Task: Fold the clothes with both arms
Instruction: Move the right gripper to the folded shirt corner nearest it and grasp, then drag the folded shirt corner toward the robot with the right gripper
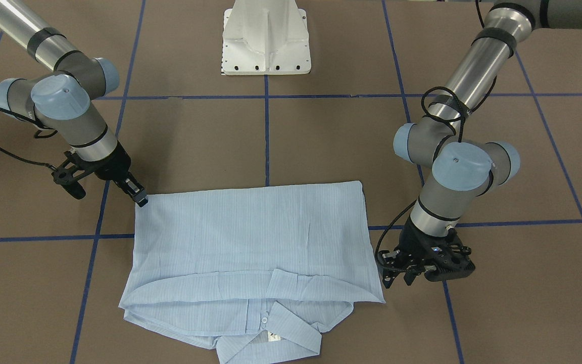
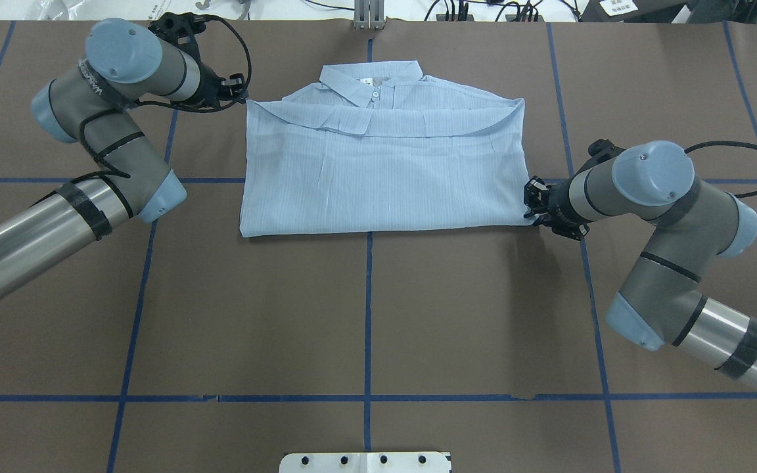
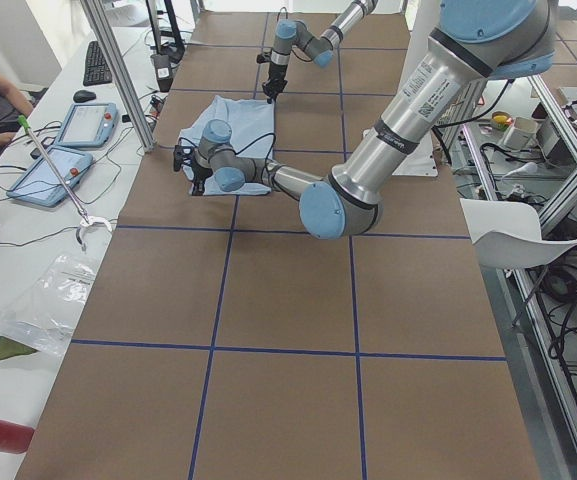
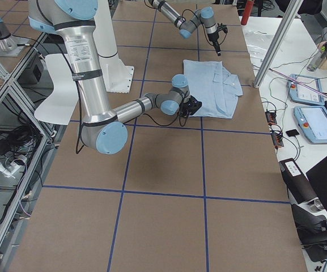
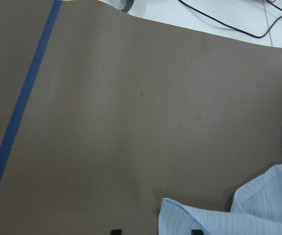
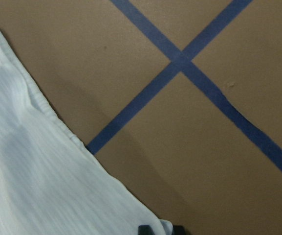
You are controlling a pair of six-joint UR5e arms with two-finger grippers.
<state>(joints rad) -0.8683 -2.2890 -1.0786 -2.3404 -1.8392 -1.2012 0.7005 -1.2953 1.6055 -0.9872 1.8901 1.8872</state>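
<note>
The shirt (image 2: 382, 171) lies flat on the table (image 2: 253, 309), already folded into a broad rectangle. Its long axis runs left to right between the two arms, and its collar (image 2: 368, 82) is on the far edge, away from the robot's base.

The right gripper (image 1: 142, 198) is down at the near right corner. In its wrist view the jaws stand narrow with the corner hem between the tips, so it appears to be closing on the cloth, though the corner has not yet lifted off the table.

The left gripper (image 1: 396, 278) sits at the opposite corner, the far left one beside the collar end. Its jaws are wide, and its wrist view shows the folded corner just ahead of the tips and partly between them, with nothing clamped.

The two grippers are therefore on diagonal corners rather than on one shared edge. For a fold across the long axis, the shirt lies inward from both – to the left of the right jaws and to the right of the left ones. The right arm looks like the one that must close first.
</note>
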